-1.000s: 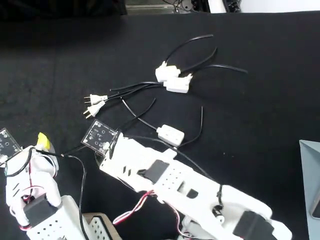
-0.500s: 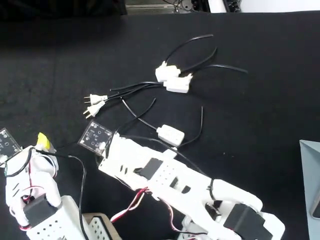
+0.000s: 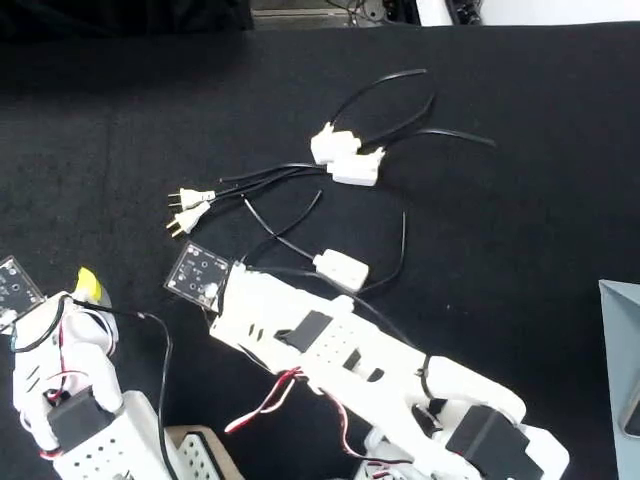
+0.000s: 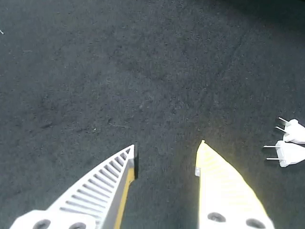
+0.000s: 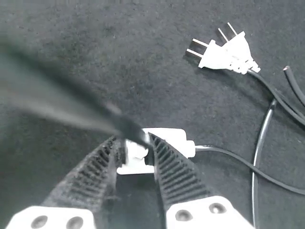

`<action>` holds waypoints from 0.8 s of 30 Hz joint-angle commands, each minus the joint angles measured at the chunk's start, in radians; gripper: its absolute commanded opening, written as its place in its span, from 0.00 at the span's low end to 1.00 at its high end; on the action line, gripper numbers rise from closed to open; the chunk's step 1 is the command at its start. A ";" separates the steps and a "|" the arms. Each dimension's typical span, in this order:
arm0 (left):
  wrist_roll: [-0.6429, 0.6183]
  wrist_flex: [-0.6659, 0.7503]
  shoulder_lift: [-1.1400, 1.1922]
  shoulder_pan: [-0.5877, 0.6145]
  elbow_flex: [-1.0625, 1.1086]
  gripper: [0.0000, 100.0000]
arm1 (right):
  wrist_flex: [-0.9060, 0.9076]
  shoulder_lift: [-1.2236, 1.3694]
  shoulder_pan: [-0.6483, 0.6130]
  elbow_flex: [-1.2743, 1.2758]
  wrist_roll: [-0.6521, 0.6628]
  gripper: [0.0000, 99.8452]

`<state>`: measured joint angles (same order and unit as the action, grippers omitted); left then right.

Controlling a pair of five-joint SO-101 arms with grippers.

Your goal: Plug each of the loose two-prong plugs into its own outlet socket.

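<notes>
Showing the two-prong plugs (image 5: 221,50) lying side by side on the black table (image 3: 520,200), just ahead of the right gripper (image 5: 135,145) and off to one side of its line of reach. Their long axes ran nearly parallel, prongs directed across the gripper's front rather than toward it, with their cords (image 5: 276,90) trailing away on the opposite side. The right gripper's jaws were clamped on a white outlet socket (image 5: 171,138). The left gripper (image 4: 167,145) hung empty over bare table with its fingers apart, the plugs farther from it than from the right gripper. A second socket (image 3: 340,268) lay behind the right gripper, and two further sockets (image 3: 345,157) lay well beyond the plugs. Judged from this layout, mating would require either turning the held socket to face the prongs or having the free left gripper lift a plug.
</notes>
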<state>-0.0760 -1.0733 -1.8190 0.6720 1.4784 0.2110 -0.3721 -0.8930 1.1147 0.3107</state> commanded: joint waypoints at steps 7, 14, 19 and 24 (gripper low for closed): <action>-0.009 0.026 -0.006 0.008 -0.008 0.21 | -0.002 0.048 0.000 0.007 0.005 0.01; -0.009 0.025 -0.006 0.008 -0.008 0.21 | 0.017 0.197 0.002 -0.068 0.009 0.01; -0.009 0.026 -0.006 0.008 0.002 0.21 | 0.046 0.134 0.002 -0.085 0.009 0.01; -0.009 0.026 -0.006 0.008 0.007 0.21 | 0.044 -0.065 0.003 -0.087 0.006 0.01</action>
<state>-0.0760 -1.0733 -1.8190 0.6720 1.4922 0.2524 -0.3184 -0.8915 1.0610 0.3138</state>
